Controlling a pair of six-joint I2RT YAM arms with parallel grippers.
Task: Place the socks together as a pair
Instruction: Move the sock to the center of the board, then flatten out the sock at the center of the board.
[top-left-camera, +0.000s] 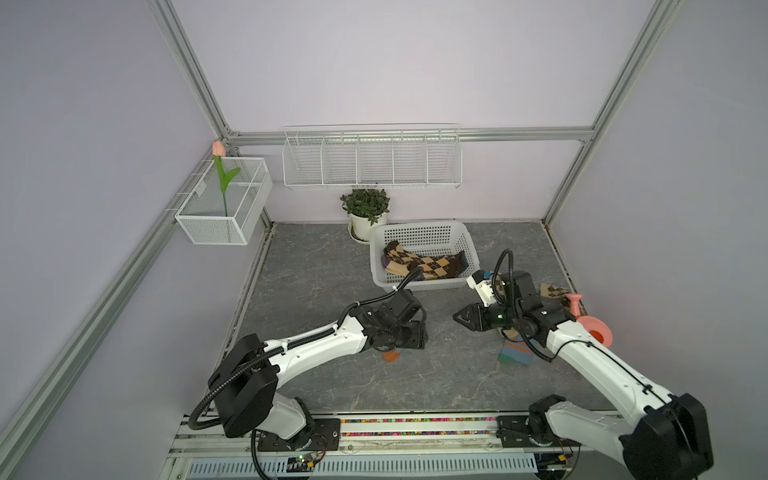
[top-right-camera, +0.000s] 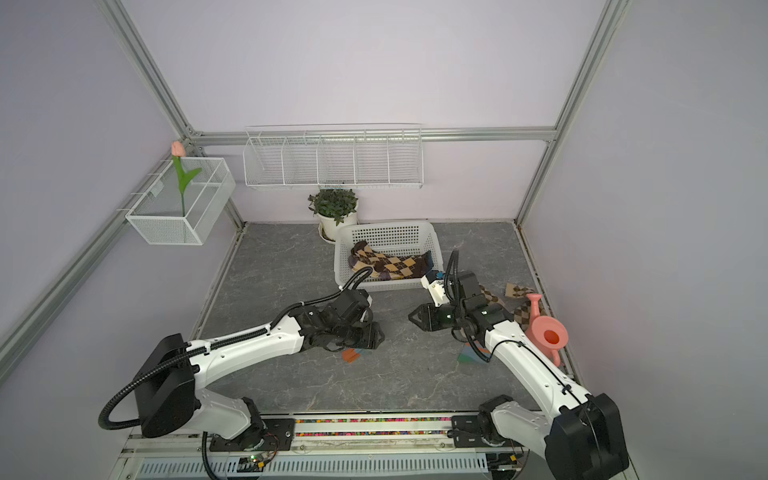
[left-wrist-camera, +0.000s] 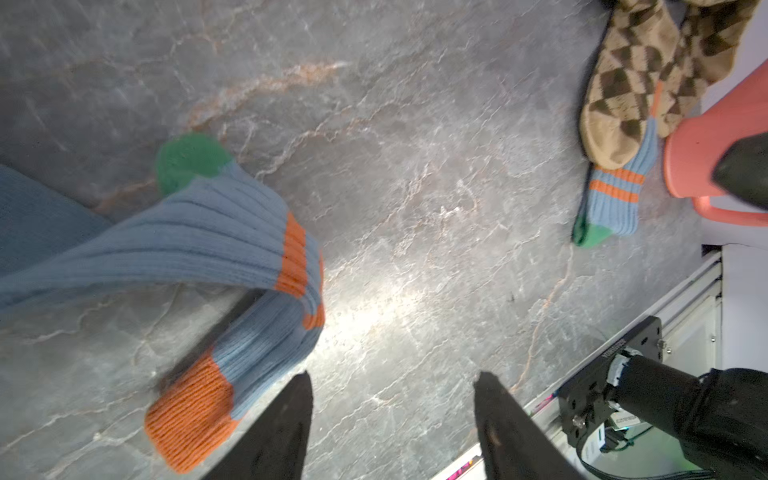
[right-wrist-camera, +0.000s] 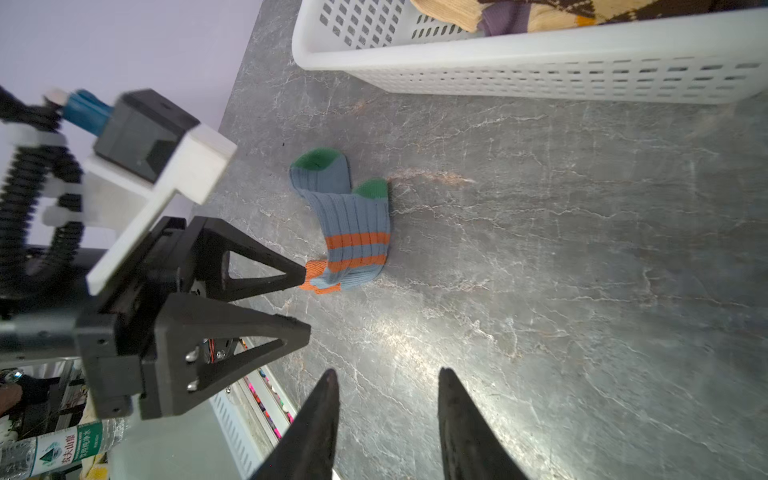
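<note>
Right wrist view: a bottle (right-wrist-camera: 58, 451) beyond the front rail carries a green label reading 农夫山泉. My left gripper (right-wrist-camera: 307, 300) reaches in low, fingers spread wide and gripping nothing, the fingertips clear of the orange cuff of a blue sock (right-wrist-camera: 353, 224). That sock lies folded just toward 7 o'clock of the table (right-wrist-camera: 540, 291) centre. My right gripper (right-wrist-camera: 388, 372) hovers empty, fingers partly apart. In a top view, my right arm (top-left-camera: 582, 353) bends in from 5 o'clock, its gripper pointing toward 9.

The second blue sock (left-wrist-camera: 615, 199) lies at 4 o'clock, partly under a tan argyle sock (left-wrist-camera: 619, 95) and just beside the pink watering can (left-wrist-camera: 706, 166) at the table's 3 o'clock edge. Dark argyle socks (top-left-camera: 424, 262) lie in the basket (top-left-camera: 419, 232) at 12 o'clock. Bare stone lies between the grippers.
</note>
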